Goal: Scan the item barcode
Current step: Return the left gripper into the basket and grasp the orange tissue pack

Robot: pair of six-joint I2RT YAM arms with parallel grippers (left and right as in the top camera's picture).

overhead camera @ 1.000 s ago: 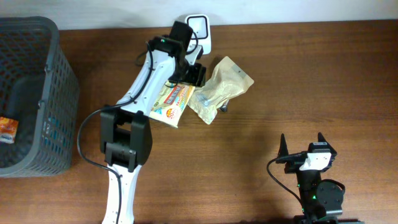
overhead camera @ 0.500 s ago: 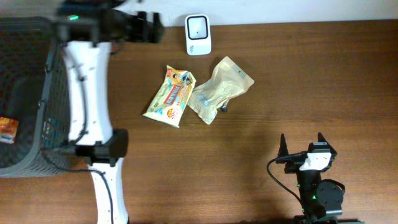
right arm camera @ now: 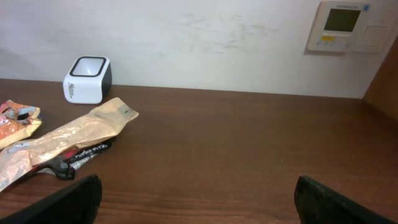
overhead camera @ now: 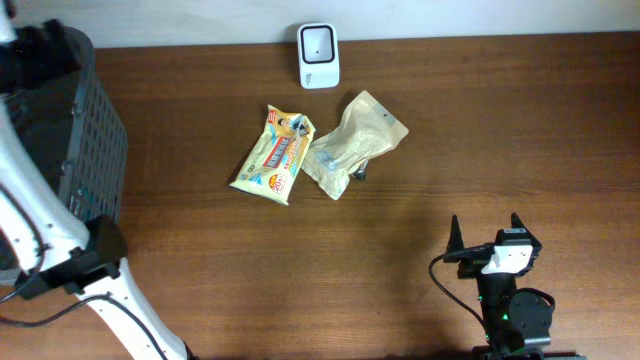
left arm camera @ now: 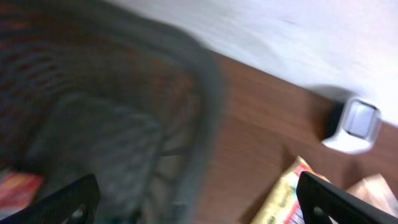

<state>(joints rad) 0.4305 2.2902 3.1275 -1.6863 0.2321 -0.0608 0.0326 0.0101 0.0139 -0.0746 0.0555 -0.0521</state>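
at left, basket point(overhead camera: 100, 150), orange packet point(left arm camera: 18, 186) inside

Bare worktop point(overhead camera: 520, 130) lies open right of the tan pouch point(overhead camera: 352, 142) and in front of the yellow packet point(overhead camera: 274, 155), while the scanner point(overhead camera: 319, 55) behind them and the basket point(overhead camera: 95, 150) at left block passage.

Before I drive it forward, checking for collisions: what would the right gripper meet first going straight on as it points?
Nothing on the table, it seems: the right gripper faces bare table up to the back wall. The tan pouch and scanner sit left of that line.
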